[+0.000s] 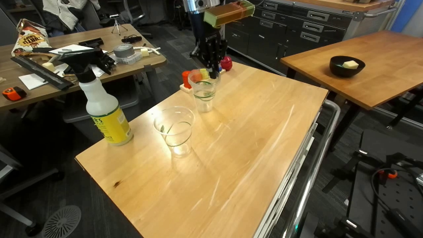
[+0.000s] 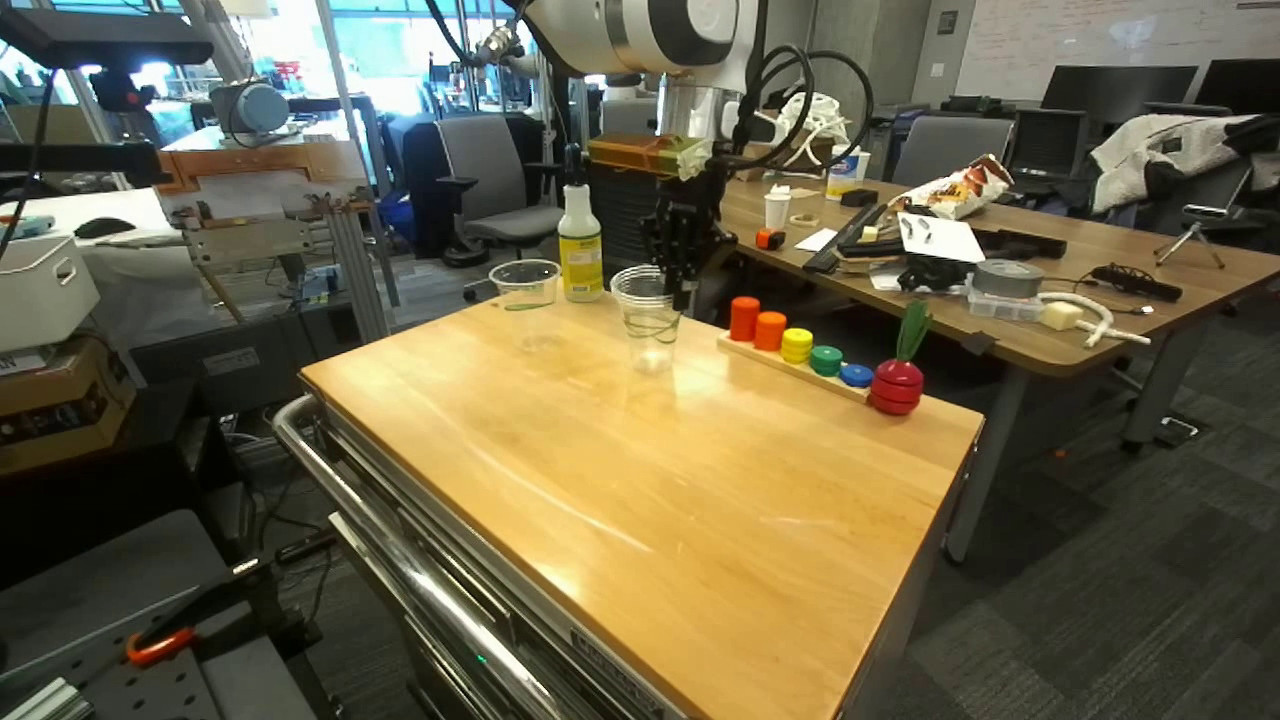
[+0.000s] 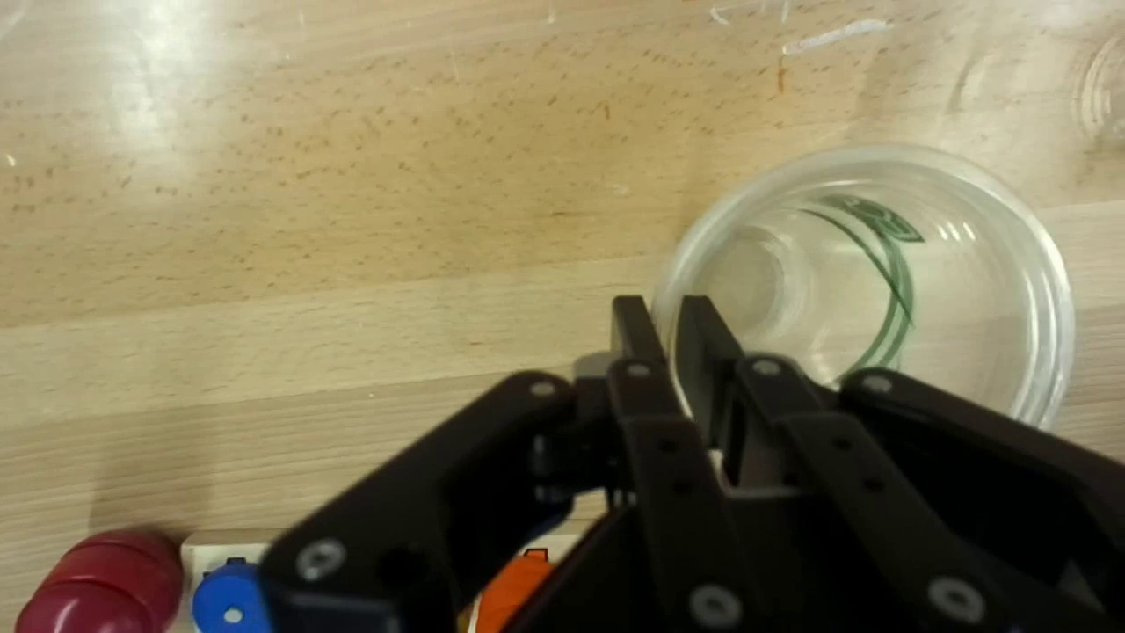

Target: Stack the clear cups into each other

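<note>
One clear cup (image 1: 178, 140) stands upright on the wooden table; it also shows in an exterior view (image 2: 525, 292), and part of it at the wrist view's right edge (image 3: 1106, 92). Beside it stands a nested stack of clear cups (image 1: 205, 94), with more than one rim showing at the top; it also shows in an exterior view (image 2: 650, 335). My gripper (image 3: 666, 312) points down at the stack (image 3: 958, 290), with the rim running between its two fingers. A narrow gap shows between the fingertips. How many cups are nested cannot be told.
A yellow-labelled spray bottle (image 1: 110, 124) stands near the lone cup. A row of coloured blocks on a wooden base (image 2: 797, 347) and a red radish-like toy (image 2: 896, 387) line the edge behind the stack. A metal rail (image 1: 314, 175) runs along the opposite table side.
</note>
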`<state>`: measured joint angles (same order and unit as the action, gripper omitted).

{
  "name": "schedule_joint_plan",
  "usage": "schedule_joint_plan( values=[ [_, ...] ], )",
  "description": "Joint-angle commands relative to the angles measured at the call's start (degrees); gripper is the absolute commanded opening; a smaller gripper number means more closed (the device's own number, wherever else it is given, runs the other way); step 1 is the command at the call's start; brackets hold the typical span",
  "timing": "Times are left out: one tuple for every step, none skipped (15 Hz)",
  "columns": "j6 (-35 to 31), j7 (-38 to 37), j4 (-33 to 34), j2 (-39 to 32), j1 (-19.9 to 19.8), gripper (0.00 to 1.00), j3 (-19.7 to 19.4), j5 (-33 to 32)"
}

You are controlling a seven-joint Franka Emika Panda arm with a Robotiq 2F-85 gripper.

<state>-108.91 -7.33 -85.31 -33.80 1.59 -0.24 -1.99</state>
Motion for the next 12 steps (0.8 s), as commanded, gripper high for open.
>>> schedule_joint_plan(
  values=[
    [2.13, -1.52, 2.87, -1.35, 0.16, 0.02, 0.1, 2.16],
    [2.28, -1.8, 3.05, -1.35, 0.15, 0.03, 0.12, 2.66],
    [2.48, -2.11, 3.2, -1.34, 0.15, 0.02, 0.05, 2.94],
    [2.98, -2.79, 3.42, -1.35, 0.26, 0.03, -0.2, 2.91],
    [4.26, -3.76, 3.91, -1.3, 0.27, 0.03, -0.42, 3.11],
    [5.94, -5.47, 4.9, -1.34, 0.17, 0.03, -0.65, 3.7],
    [7.89, -6.82, 5.91, -1.36, -0.13, 0.03, -0.65, 4.72],
    [10.77, -8.29, 7.4, -1.16, -0.43, 0.03, -0.69, 5.89],
    [13.78, -9.56, 8.75, -0.88, -0.68, 0.03, -0.7, 7.02],
    [17.06, -10.64, 10.29, -0.6, -0.93, 0.03, -0.57, 8.29],
    [19.21, -11.46, 11.55, -0.29, -1.16, 0.03, -0.41, 9.56],
    [21.82, -12.05, 13.11, 0.1, -1.47, 0.03, -0.04, 11.33]
  ],
)
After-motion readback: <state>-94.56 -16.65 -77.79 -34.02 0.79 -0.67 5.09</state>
